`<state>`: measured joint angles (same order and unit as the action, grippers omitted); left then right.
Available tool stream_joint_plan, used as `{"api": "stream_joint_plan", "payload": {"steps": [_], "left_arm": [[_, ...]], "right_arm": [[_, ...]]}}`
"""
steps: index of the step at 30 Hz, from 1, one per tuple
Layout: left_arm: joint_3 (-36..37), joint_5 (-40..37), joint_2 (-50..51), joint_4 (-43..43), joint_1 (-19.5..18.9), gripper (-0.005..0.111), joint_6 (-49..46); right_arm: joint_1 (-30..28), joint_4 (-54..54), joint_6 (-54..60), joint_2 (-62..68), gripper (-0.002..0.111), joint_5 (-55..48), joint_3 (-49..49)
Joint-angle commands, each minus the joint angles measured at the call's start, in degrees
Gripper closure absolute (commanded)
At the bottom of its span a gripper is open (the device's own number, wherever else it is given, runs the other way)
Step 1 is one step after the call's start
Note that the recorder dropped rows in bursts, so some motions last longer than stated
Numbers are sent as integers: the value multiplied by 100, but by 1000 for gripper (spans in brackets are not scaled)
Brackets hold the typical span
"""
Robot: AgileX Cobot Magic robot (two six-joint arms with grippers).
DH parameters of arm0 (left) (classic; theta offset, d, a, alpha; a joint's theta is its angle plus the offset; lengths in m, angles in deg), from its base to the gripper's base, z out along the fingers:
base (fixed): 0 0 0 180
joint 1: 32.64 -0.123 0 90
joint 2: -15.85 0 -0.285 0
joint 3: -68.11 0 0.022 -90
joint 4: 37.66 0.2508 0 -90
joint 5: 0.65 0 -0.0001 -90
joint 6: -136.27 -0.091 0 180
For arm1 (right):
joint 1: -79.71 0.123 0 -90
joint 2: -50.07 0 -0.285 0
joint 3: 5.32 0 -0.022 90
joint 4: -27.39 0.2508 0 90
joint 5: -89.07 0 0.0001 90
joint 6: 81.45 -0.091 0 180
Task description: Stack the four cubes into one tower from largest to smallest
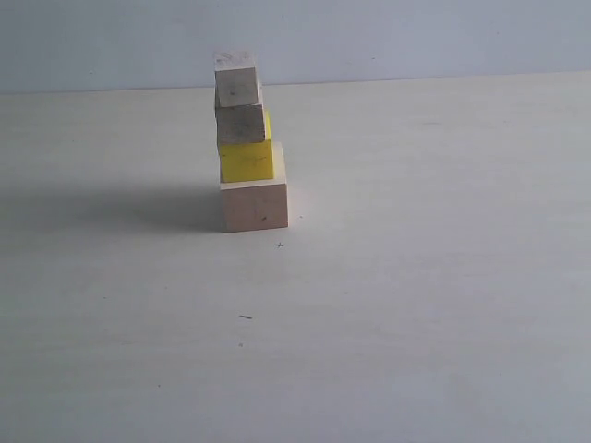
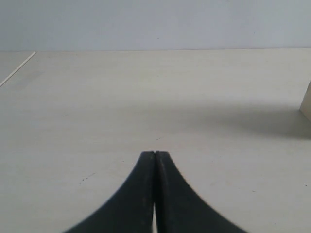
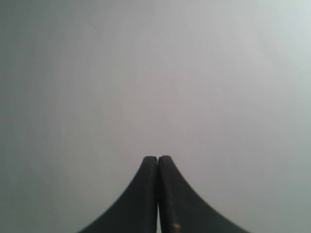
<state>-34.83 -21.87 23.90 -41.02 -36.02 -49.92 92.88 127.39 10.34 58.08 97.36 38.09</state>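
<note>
The tower [image 1: 247, 148] stands on the table in the exterior view, left of centre. Its base is the largest pale wood cube [image 1: 254, 205]. On it sits the yellow cube [image 1: 247, 160], then a smaller wood cube [image 1: 241, 123], then the smallest wood cube [image 1: 236, 79] on top. The upper cubes sit shifted toward the left edge of the base. Neither gripper shows in the exterior view. My left gripper [image 2: 155, 154] is shut and empty above bare table, with a pale cube edge [image 2: 306, 102] at the frame's border. My right gripper [image 3: 158, 158] is shut and empty against a plain grey background.
The pale table [image 1: 416, 305] stretches all round the tower, with a small dark fleck [image 1: 245, 317] in front. A light wall [image 1: 388, 37] rises behind the table's far edge. The tower casts a shadow [image 1: 111, 208] to the left.
</note>
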Motion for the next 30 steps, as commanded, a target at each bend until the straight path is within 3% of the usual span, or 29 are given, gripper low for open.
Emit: {"api": "stream_joint_plan", "payload": {"steps": [1, 21, 24, 30], "left_arm": [[16, 74, -26, 21, 50, 107, 52], [16, 74, -26, 21, 50, 107, 52], [16, 74, -26, 21, 50, 107, 52], [16, 74, -26, 21, 50, 107, 52]], "right_arm": [[-24, -5, 6, -22, 108, -22, 24], [-57, -5, 57, -22, 108, 278, 63], [-429, -444, -370, -22, 108, 435, 262], [-1559, -1892, -2352, -22, 108, 304, 924]]}}
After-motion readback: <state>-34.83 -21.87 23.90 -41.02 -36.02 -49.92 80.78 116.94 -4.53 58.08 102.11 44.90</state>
